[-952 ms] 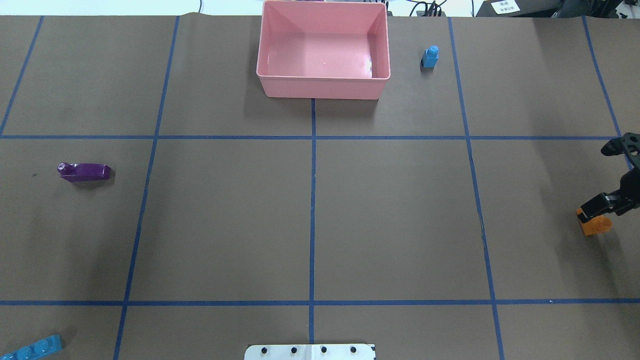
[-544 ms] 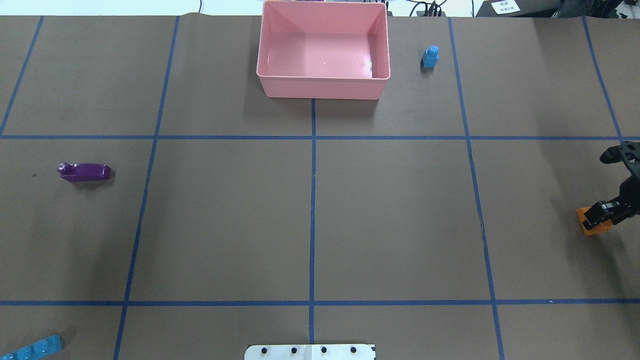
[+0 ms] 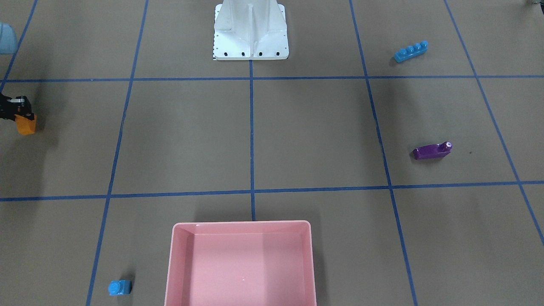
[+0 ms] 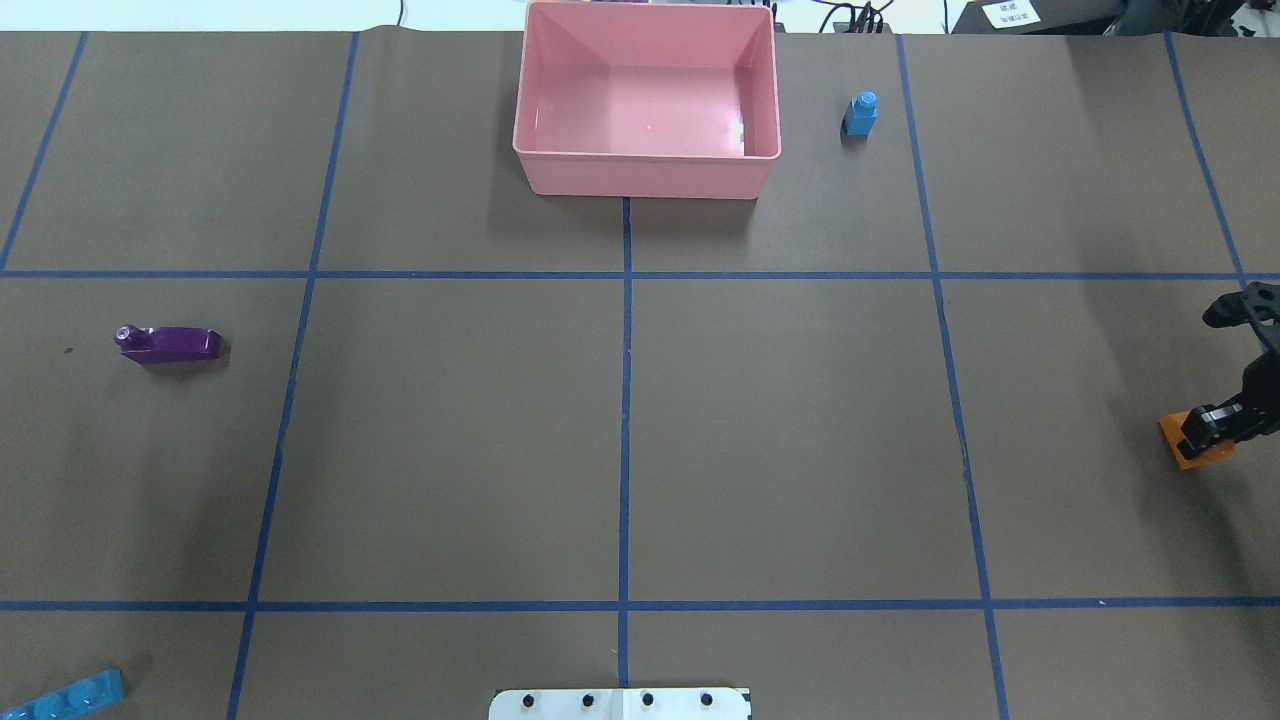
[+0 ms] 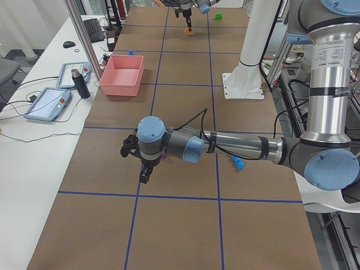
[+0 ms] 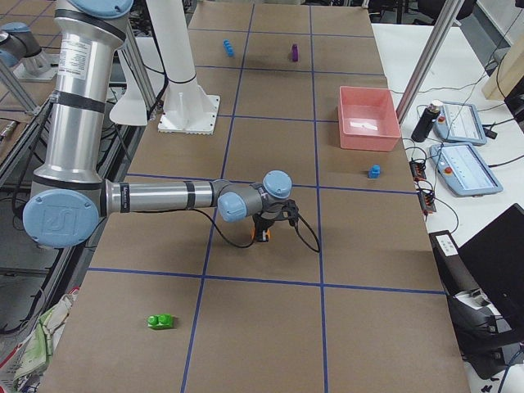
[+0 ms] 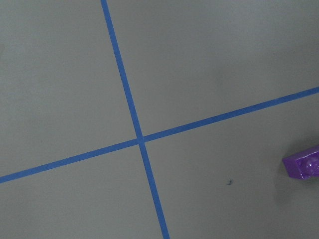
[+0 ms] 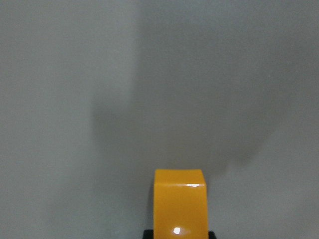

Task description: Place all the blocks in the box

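My right gripper (image 4: pixel 1210 428) sits at the table's far right edge, shut on the orange sloped block (image 4: pixel 1188 452), which fills the bottom centre of the right wrist view (image 8: pixel 179 204). The pink box (image 4: pixel 645 178) stands empty at the far centre. A small light-blue block (image 4: pixel 860 113) stands upright just right of it. The purple block (image 4: pixel 170 343) lies at mid left, the long light-blue block (image 4: pixel 65 695) at the near left corner. A green block (image 6: pixel 160 321) lies beyond the right gripper. My left gripper (image 5: pixel 140 169) hovers near the purple block (image 7: pixel 304 167); I cannot tell its state.
The robot's white base plate (image 4: pixel 620 705) sits at the near centre edge. Blue tape lines divide the brown table cover into squares. A side table with tablets and a dark bottle (image 5: pixel 76 83) runs along the far edge behind the box.
My right gripper has shifted slightly toward the table's right edge, closing over the orange block, which has turned a little. The other blocks and the box have not moved.
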